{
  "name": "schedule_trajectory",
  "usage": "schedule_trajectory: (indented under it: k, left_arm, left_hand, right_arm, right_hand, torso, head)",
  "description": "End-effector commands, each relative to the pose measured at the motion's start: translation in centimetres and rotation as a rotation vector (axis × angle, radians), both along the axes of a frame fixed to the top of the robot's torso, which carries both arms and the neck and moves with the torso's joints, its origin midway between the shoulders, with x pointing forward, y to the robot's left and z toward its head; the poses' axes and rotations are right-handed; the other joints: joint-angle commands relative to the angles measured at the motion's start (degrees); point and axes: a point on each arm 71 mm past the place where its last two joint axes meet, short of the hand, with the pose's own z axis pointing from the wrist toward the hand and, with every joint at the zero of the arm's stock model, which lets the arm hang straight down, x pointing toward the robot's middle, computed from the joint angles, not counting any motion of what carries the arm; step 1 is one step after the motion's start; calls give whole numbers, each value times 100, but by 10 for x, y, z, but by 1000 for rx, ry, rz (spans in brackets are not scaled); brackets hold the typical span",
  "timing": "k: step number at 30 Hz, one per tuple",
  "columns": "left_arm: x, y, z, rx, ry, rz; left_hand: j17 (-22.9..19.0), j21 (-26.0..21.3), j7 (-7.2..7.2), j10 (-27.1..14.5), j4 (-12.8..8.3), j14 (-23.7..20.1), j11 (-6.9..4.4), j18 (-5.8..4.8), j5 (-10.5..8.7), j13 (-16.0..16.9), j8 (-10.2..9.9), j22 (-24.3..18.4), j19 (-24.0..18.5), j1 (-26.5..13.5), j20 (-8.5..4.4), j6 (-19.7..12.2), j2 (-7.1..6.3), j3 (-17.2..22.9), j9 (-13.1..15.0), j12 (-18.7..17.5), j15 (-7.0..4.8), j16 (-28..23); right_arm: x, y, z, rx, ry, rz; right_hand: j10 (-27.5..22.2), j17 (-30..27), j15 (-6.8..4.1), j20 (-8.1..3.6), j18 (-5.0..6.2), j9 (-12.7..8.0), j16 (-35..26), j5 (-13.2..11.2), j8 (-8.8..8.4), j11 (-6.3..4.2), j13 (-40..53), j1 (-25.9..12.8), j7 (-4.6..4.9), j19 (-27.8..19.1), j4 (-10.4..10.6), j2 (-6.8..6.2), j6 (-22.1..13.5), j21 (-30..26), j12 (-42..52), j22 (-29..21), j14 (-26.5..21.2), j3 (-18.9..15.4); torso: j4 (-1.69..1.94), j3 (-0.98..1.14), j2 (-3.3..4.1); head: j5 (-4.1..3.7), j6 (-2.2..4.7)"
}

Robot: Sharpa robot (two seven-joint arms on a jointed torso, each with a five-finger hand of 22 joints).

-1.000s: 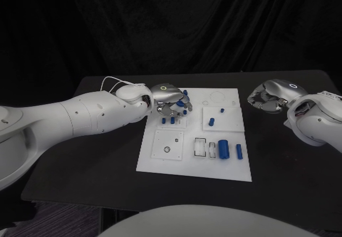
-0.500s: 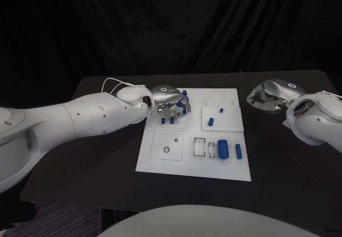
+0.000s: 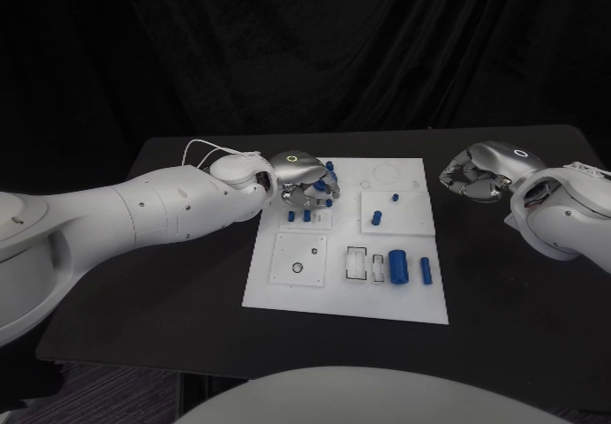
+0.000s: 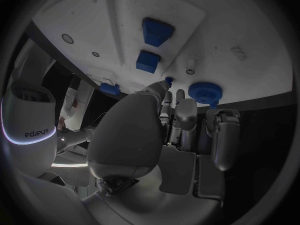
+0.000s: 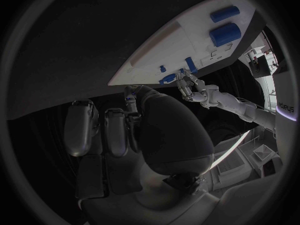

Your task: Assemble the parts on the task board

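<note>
- On the black table [image 3: 178,291] I see the white task board [image 3: 346,291] lying flat in the middle, its long side running away from me.
- Over the board's far-left corner I have my left hand [image 3: 303,179], fingers pointing down at a cluster of small blue parts [image 3: 299,215] standing there.
- From the left wrist camera, one fingertip [image 4: 167,81] carries or touches a tiny blue piece just above the board, next to a round blue knob-like part [image 4: 204,91] near the board's edge.
- I cannot tell from these views whether that left hand actually pinches the tiny piece or only touches it; the other fingers hang loosely side by side.
- Two square blue blocks [image 4: 156,31] sit further along the board from those fingers, well apart from them.
- Off the board's far-right side my right hand [image 3: 481,174] hovers above the bare table, near the board's edge but not touching it.
- Its fingers [image 5: 81,127] are curled in close together with nothing between them, as the right wrist camera shows.
- Toward the near end of the board, a large blue cylinder [image 3: 398,265] and a slimmer blue bar [image 3: 426,270] lie side by side, right of two small framed slots [image 3: 359,263].
- Two upright blue pegs stand in the mid-right panel, between the two hands and apart from both.
</note>
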Motion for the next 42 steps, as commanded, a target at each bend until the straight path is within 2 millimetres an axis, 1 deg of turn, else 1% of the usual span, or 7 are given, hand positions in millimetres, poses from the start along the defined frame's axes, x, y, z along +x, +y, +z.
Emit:
schedule_trajectory:
  k: [1, 11, 20, 23, 32, 37, 42]
  left_arm:
    - [0, -2, 0, -8, -9, 7]
    - [1, -5, -2, 5, 9, 4]
    - [1, -8, -5, 14, 25, 1]
    - [1, -9, -6, 16, 29, 1]
    - [1, -11, -10, 24, 42, 6]
    - [1, -11, -10, 20, 38, 6]
    - [0, -10, -9, 6, 18, -1]
  left_hand:
    - [-52, -34, 16, 28, -40, -56, 11, -66, 3, 17, 46, 1371, 305, 22, -24, 68, 28, 10, -8, 14, -3, -44]
    - [-118, -68, 53, 188, -120, -110, -13, -57, -83, 153, 120, 1360, 277, -17, -13, 227, 66, -7, -1, 188, -11, -71]
    - [-120, -69, 68, 276, -185, -113, -34, -57, -81, 225, 129, 1360, 276, -1, -7, 253, 71, -3, -7, 273, -25, -62]
    - [-125, -67, 73, 340, -213, -115, -44, -58, -73, 256, 129, 1361, 277, 9, -5, 264, 87, 10, -11, 315, -30, -59]
    - [-189, -89, 103, 455, -295, -143, -77, -52, -42, 292, 183, 1353, 261, 62, 2, 412, 140, 67, -1, 352, -49, -83]
    - [-180, -75, 152, 597, -337, -131, -101, -56, -40, 290, 215, 1358, 271, 78, 7, 527, 184, 101, 5, 365, -64, -69]
    - [-158, -53, 283, 775, -409, -102, -213, -61, -18, 298, 263, 1366, 288, 106, 11, 677, 227, 119, 18, 388, -130, -42]
  right_arm:
    - [0, 0, -1, -5, 9, -5]
    - [0, 1, -2, -8, 15, -6]
    - [0, 1, -2, -10, 19, -6]
    - [0, 2, -2, -10, 20, -6]
    - [1, 3, -3, -11, 22, -3]
    - [1, 3, -3, -12, 23, -3]
    - [0, 2, -3, -12, 23, -5]
  right_hand:
    - [323, 876, 3, 14, 35, 8, -21, -23, 15, 12, 1175, -67, 1, 30, 23, -3, 24, -12, -38, 1024, 438, 21]
    - [323, 876, 3, 14, 35, 8, -21, -23, 15, 12, 1175, -67, 1, 30, 23, -3, 24, -12, -38, 1024, 438, 21]
    - [323, 876, 3, 14, 35, 8, -21, -23, 15, 12, 1175, -67, 1, 30, 23, -3, 24, -12, -38, 1024, 438, 21]
    - [315, 866, 2, 13, 38, 8, -32, -21, 15, 10, 1165, -63, -1, 26, 20, 5, 24, -27, -46, 1019, 436, 28]
    - [317, 861, 1, 13, 38, 10, -37, -20, 19, 7, 1167, -56, -5, 26, 15, 13, 32, -28, -45, 1019, 435, 36]
    - [318, 861, -2, 11, 38, 15, -37, -21, 29, 3, 1168, -50, -11, 26, 9, 20, 50, -31, -44, 1019, 435, 43]
    - [317, 860, -3, 10, 40, 17, -39, -22, 33, 1, 1167, -48, -13, 24, 6, 20, 56, -39, -45, 1016, 435, 44]
  torso:
    - [4, 1, 1]
    - [4, 0, 7]
    - [1, 5, 3]
    - [0, 7, 2]
    - [3, -1, 5]
    - [13, -3, 6]
    - [5, 2, 4]
  head:
    - [-3, -1]
    - [-19, -1]
    - [-21, -1]
    - [0, -1]
    - [-5, -1]
    - [-7, -1]
    - [-1, -1]
